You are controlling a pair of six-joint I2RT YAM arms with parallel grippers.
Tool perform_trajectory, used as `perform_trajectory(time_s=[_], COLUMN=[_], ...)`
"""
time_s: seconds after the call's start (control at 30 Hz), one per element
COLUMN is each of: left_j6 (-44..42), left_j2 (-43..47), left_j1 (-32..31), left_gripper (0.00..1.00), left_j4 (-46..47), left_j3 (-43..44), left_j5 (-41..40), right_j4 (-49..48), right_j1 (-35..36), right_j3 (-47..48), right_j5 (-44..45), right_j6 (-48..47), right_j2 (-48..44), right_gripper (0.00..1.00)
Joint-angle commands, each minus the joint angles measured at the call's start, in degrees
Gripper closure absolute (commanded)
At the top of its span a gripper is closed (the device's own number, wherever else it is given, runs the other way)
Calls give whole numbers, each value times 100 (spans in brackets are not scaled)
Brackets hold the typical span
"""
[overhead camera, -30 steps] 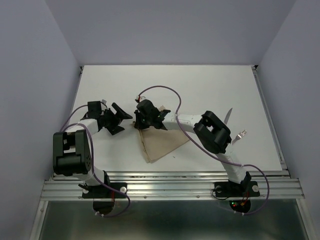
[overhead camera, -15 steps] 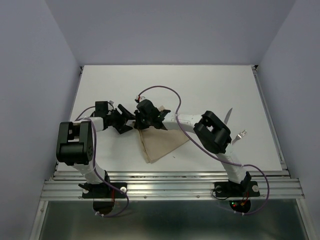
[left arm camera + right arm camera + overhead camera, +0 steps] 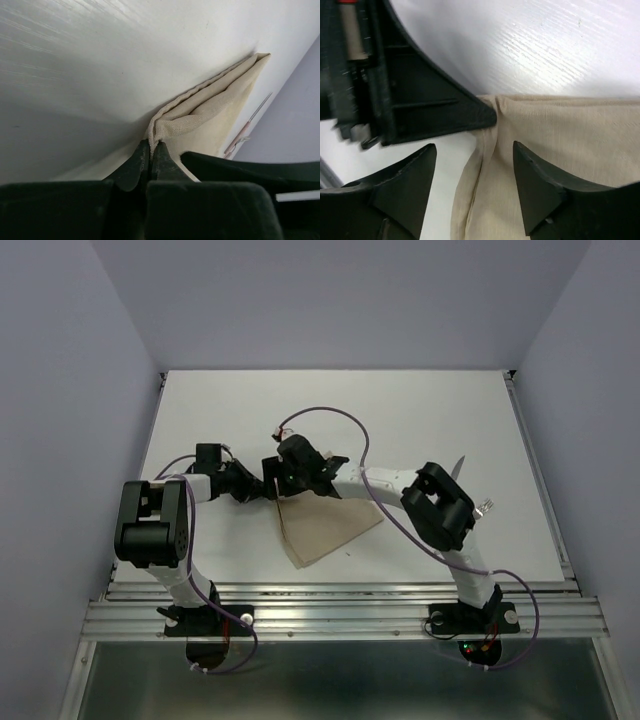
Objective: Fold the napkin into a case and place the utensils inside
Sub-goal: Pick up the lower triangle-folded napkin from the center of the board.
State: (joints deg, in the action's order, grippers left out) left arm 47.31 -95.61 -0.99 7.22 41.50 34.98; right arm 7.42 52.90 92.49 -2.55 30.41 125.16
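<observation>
The beige napkin (image 3: 325,530) lies folded into a layered rectangle at the table's middle; no case is in view. My left gripper (image 3: 264,490) is shut on the napkin's upper-left corner, and the left wrist view shows the cloth (image 3: 220,110) pinched between the closed tips of the left gripper (image 3: 151,146). My right gripper (image 3: 279,477) hovers open over that same corner, and in its wrist view the right gripper (image 3: 474,147) straddles the napkin's edge (image 3: 570,145) without gripping it. The utensils (image 3: 484,507) lie at the right, mostly hidden behind the right arm, and one pink-handled utensil (image 3: 250,122) shows beyond the cloth.
The white table (image 3: 400,410) is walled by pale purple panels on three sides. A metal rail (image 3: 340,615) runs along the near edge by the arm bases. The left gripper's black finger (image 3: 445,115) fills the upper left of the right wrist view.
My left gripper moved right to the napkin's corner and shut on it. My right gripper, shut on that corner before, has opened and let go.
</observation>
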Motion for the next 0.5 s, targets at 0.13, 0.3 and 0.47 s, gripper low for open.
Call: perform_trajectory(time_s=[0.13,0.3,0.47], left_j6=[59,164,217], left_j2=[385,702,1018], left_j1=[-50,-50,-50], left_gripper=[100,100,100], left_j4=[-493,-714,-1135], left_j3=[-10,-27,34], left_j5=[-272,-519,-879], right_j4=[461,725,1112], right_j1=[412,1150,1915], right_j3=[-687,-1382,-1681], right_j5=[1184,2353,3101], right_j6=[-185,-115,-53], right_j2=[-1353,-1828,-1794], right_gripper=[23,20,20])
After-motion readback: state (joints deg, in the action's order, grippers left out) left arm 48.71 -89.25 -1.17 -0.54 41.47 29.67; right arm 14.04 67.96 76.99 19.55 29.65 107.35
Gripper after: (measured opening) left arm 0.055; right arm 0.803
